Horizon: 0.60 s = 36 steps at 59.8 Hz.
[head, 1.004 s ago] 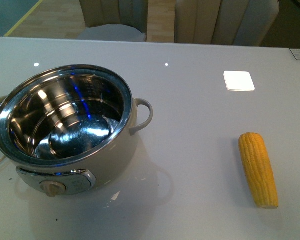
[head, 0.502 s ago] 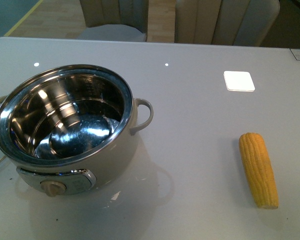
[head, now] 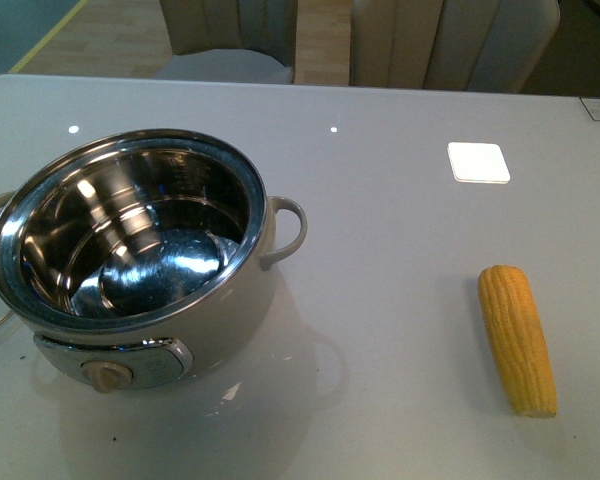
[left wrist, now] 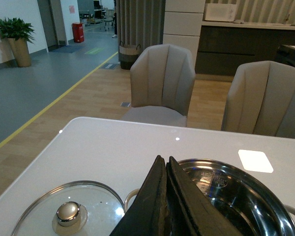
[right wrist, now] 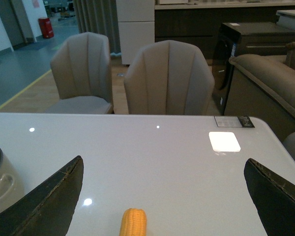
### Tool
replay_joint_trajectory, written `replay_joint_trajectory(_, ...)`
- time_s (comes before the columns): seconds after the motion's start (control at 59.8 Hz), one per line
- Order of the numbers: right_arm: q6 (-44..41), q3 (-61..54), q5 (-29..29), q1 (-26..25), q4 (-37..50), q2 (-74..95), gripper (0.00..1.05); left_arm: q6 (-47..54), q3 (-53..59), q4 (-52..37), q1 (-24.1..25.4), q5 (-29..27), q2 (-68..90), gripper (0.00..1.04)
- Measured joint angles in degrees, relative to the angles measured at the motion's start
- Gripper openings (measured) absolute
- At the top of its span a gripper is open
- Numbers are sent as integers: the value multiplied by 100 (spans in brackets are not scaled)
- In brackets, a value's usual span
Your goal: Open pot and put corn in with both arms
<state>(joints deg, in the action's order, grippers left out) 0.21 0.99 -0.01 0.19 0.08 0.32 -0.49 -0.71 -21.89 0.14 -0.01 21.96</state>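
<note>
Steel-lined pot [head: 235, 310] stands open, corn [head: 517, 338] well apart on the surface [head: 400, 220], both unmoved this last second; left fingers [left wrist: 152, 206] pressed together, seemingly empty; right fingers [right wrist: 49, 191] wide, so grasping corn remains.

- Bright, even indoor light falls from overhead; the glossy bench [head: 400, 250] mirrors a white square glare [head: 478, 162].
- The pot [head: 130, 240] has streaked glints in its steel bowl.
- Shadows are soft and all views are sharp.

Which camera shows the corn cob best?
The front view: the whole corn lies on the table, apart from the pot. The right wrist view catches only one end; the left wrist view shows none.
</note>
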Motion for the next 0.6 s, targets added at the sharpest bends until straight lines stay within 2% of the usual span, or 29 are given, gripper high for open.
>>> replay_joint_trajectory(0.602, 0, 0, 2, 0, 0, 0, 96, 0, -2, 1235, 0, 0, -1239, 3)
